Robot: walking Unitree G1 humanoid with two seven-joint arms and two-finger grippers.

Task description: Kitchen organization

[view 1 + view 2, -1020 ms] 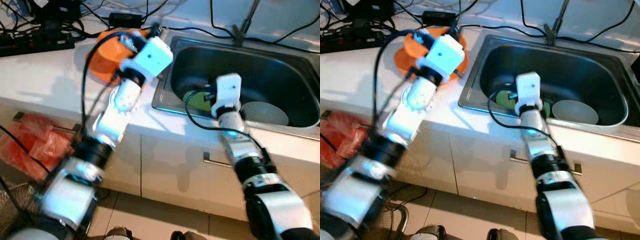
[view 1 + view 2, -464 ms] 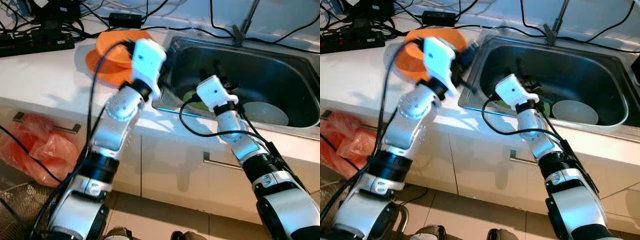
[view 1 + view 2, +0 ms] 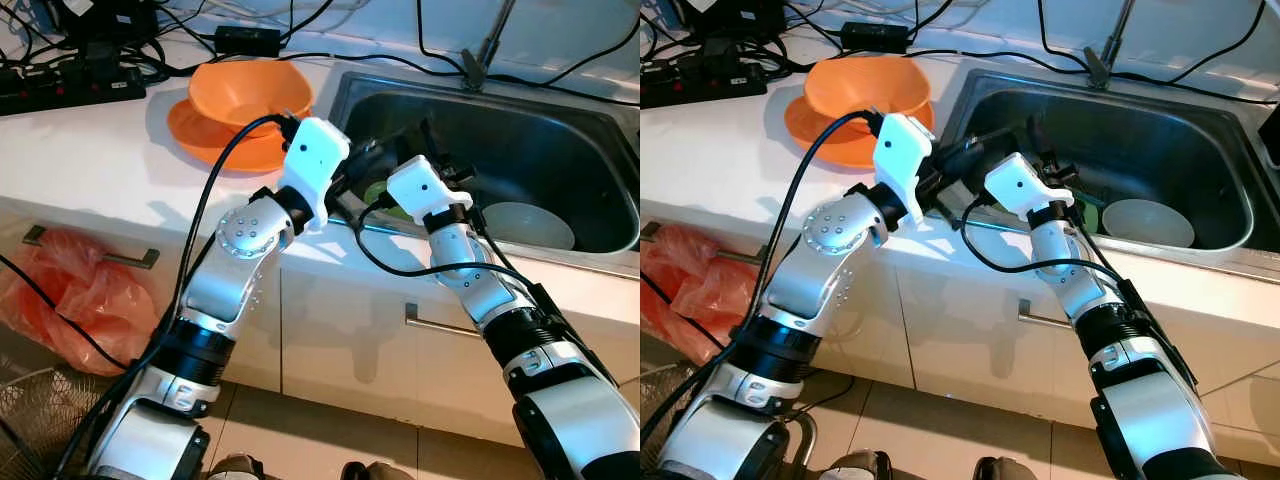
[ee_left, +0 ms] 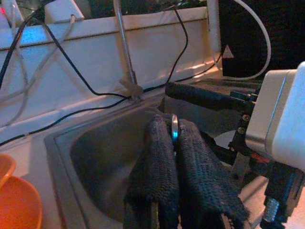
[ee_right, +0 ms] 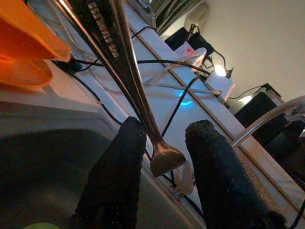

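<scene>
- Left gripper point(image 4: 174, 143) at the sink's near-left rim, fingers pressed together on a metal utensil point(image 5: 119, 62).
- Right gripper point(image 5: 162, 143) beside it, fingers spread either side of the utensil's end, not touching it.
- Sink point(image 3: 560, 130) holds a white bowl point(image 3: 525, 225) and something green point(image 3: 385, 192).
- Orange bowl point(image 3: 250, 92) sits on an orange plate point(image 3: 215, 140), countertop, left of sink.

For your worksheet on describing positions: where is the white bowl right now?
In the left eye view the white bowl lies inside the steel sink, toward its right end, just right of the right gripper.
</scene>
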